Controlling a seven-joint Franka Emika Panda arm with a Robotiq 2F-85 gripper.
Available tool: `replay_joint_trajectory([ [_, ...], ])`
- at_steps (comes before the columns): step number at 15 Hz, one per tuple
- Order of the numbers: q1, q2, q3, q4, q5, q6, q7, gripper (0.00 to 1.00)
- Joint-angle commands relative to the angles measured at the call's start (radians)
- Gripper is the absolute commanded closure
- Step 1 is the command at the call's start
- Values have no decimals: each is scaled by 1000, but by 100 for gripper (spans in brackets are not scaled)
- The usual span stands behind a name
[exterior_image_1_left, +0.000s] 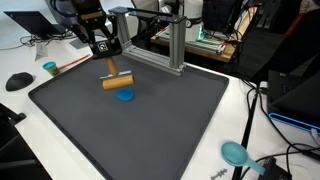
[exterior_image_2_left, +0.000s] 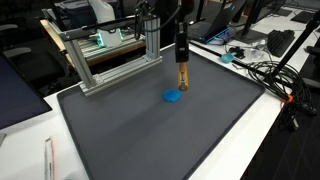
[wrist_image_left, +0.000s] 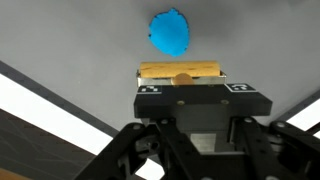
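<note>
My gripper (exterior_image_1_left: 104, 46) hangs over the dark grey mat (exterior_image_1_left: 140, 135), shut on the handle of a wooden cylinder (exterior_image_1_left: 118, 82). The cylinder is held off the mat, lying roughly level in one exterior view and looking upright (exterior_image_2_left: 184, 76) in the other. Just below and beside it a small blue round piece (exterior_image_1_left: 125, 96) rests on the mat (exterior_image_2_left: 180, 140); it also shows as the blue piece (exterior_image_2_left: 174, 97) in front of the cylinder. In the wrist view the wooden cylinder (wrist_image_left: 180, 72) sticks out beyond the gripper body, with the blue piece (wrist_image_left: 170, 32) a little further on. The fingertips are hidden there.
An aluminium frame (exterior_image_1_left: 172, 45) stands along the mat's far edge, seen too as the frame (exterior_image_2_left: 110, 58). A teal cup (exterior_image_1_left: 50, 68) and a black mouse (exterior_image_1_left: 18, 81) sit off the mat. A teal scoop (exterior_image_1_left: 236, 152) lies near one corner. Cables (exterior_image_2_left: 268, 72) trail over the white table.
</note>
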Motion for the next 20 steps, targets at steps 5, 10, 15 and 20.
replay_joint_trajectory([
  [5, 68, -4, -22, 28, -145, -130, 459, 78],
  [10, 65, 1, -26, 14, -128, -105, 599, 78],
  [15, 63, 13, -29, 7, -175, -93, 630, 53],
  [20, 59, 33, -23, 10, -146, -39, 635, 78],
])
